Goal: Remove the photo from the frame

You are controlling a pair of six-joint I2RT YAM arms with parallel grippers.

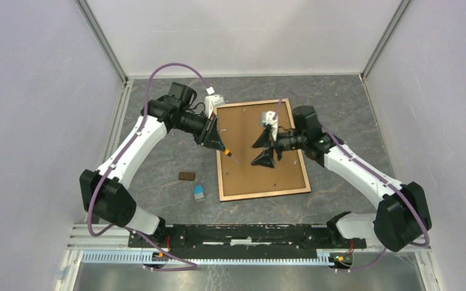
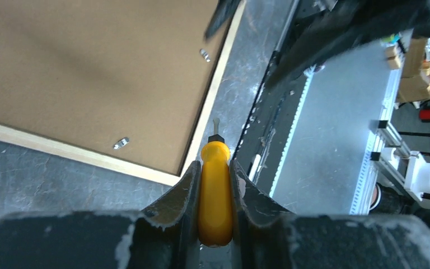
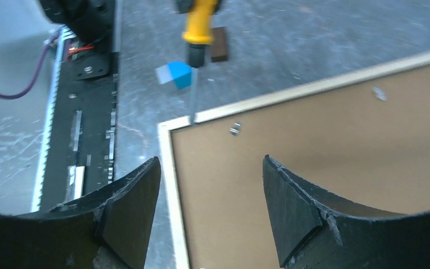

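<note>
The grey mottled surface (image 1: pixel 340 109) carries the frame (image 1: pixel 249 179) flat at its middle, between the two arms. It lies face down and skewed a little, with its brown board up inside the light wood rim. With the board covering the back, the photo cannot be seen from this side.

The left arm reaches in from the left. Its gripper (image 2: pixel 214 174) is closed tight on the yellow handle of a screwdriver (image 2: pixel 215 196), the fingers pressed against both sides. The thin metal shaft slants down toward the middle of the board. From above the tip looks to be just inside the rim, over the board. I cannot tell whether it touches.

The right arm comes in from the right. Its gripper (image 3: pixel 210 162) hangs over the middle of the board, spread wide with nothing between its fingers. They do not touch the board.

Left of the frame's near-left corner, and apart from it, a small brown block (image 1: pixel 187 176) lies on the surface. A blue and white piece (image 1: pixel 199 193) sits just nearer than the block.

Smallest of all are the metal tabs (image 2: pixel 121 143) on the board close to the rim. Two show in each wrist view.
</note>
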